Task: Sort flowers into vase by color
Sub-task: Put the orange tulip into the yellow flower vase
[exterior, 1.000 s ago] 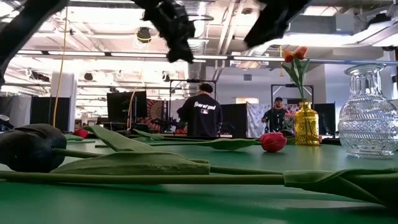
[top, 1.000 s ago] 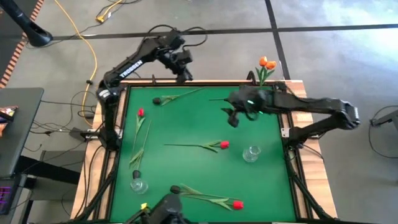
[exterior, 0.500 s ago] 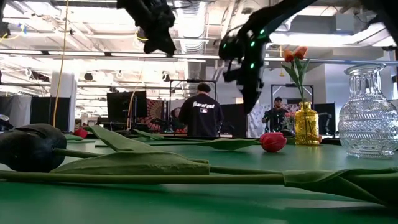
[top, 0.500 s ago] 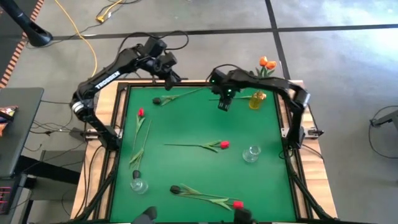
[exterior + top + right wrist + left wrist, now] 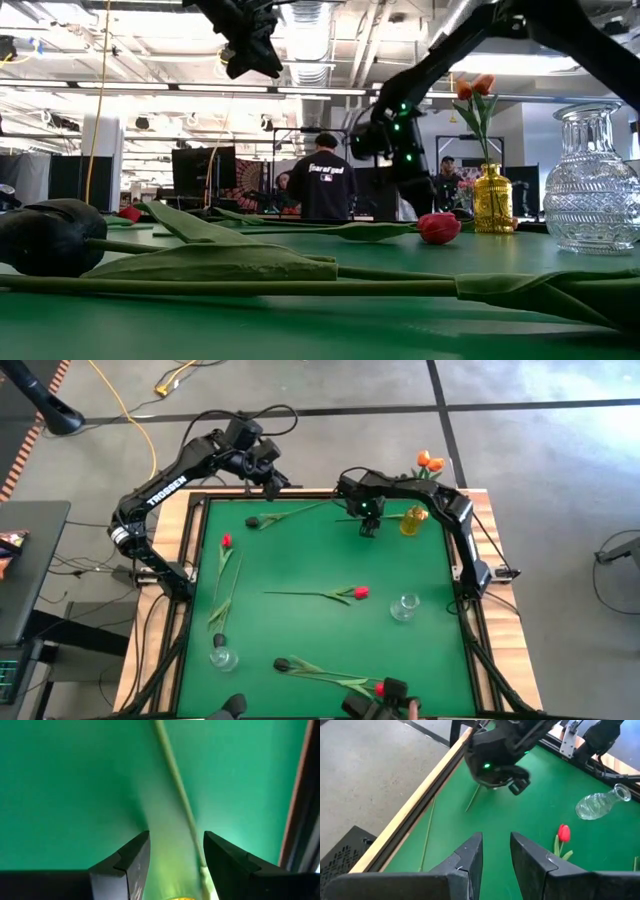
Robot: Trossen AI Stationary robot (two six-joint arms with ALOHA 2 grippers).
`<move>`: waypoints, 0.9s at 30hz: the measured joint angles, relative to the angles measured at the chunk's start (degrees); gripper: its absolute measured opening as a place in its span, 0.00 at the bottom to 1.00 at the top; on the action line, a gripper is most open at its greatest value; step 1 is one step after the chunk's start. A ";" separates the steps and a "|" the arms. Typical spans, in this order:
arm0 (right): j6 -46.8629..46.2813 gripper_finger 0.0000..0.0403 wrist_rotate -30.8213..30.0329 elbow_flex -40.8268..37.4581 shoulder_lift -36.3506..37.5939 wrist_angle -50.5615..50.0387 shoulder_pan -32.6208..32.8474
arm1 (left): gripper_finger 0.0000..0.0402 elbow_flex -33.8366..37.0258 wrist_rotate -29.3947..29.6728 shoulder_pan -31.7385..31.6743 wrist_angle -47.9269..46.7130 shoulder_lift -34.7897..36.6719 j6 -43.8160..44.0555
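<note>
A: Biggest first. Changes on the green felt-topped table (image 5: 300, 560)?

B: The table is the same and no flower has shifted. The arms moved. The right arm was stretched high over the mat, covering the squat gold-yellow vase (image 5: 412, 521). It has folded back, so the vase shows again. The right gripper (image 5: 368, 527) now hangs just beside that vase, on the side toward the table's middle.

A: The left one?

B: The left gripper (image 5: 270, 472) has stayed away from the gold vase, out past the table's far edge and well apart from it. Its fingers are parted with nothing between them. It's waiting.

A: Is the right hand clenched?

B: No. The fingers are spread and empty. The wrist view shows a long thin green stem (image 5: 175, 775) lying flat on the mat below the gap, untouched. I can't tell what colour its head is.

A: Where are the flowers?

B: Two orange tulips (image 5: 430, 460) stand in the gold vase. A dark-headed tulip (image 5: 253, 521) lies well apart from it, toward the left arm. A red-headed tulip (image 5: 360, 592) lies near mid-table. The clear glass vase (image 5: 404, 607) on the near side of the gold vase looks empty.

A: What does that mean for the task?

B: My guess is the right gripper is lining up a pick on that stem. It would need to drop and close next. Most of the sorting is still undone.
</note>
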State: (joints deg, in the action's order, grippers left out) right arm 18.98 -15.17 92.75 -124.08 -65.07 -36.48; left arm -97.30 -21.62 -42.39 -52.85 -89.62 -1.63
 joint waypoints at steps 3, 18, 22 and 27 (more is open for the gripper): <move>0.60 0.52 -0.43 0.07 -0.61 0.01 -0.95 | 0.22 0.00 0.08 0.00 0.16 0.00 0.37; 14.43 0.35 4.15 0.00 -0.78 2.59 -1.21 | 0.22 0.00 1.81 0.00 0.10 -0.02 -0.53; 14.74 0.21 4.62 -0.02 -0.78 2.53 -1.19 | 0.22 0.00 1.76 0.00 0.08 -0.02 -0.89; 15.51 0.05 4.60 -0.02 -0.79 2.67 -1.01 | 0.22 0.00 1.74 0.00 0.06 -0.02 -2.01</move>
State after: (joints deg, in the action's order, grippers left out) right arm 34.48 -10.57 92.73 -124.87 -62.40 -37.50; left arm -97.30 -19.88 -42.39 -52.80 -89.65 -3.64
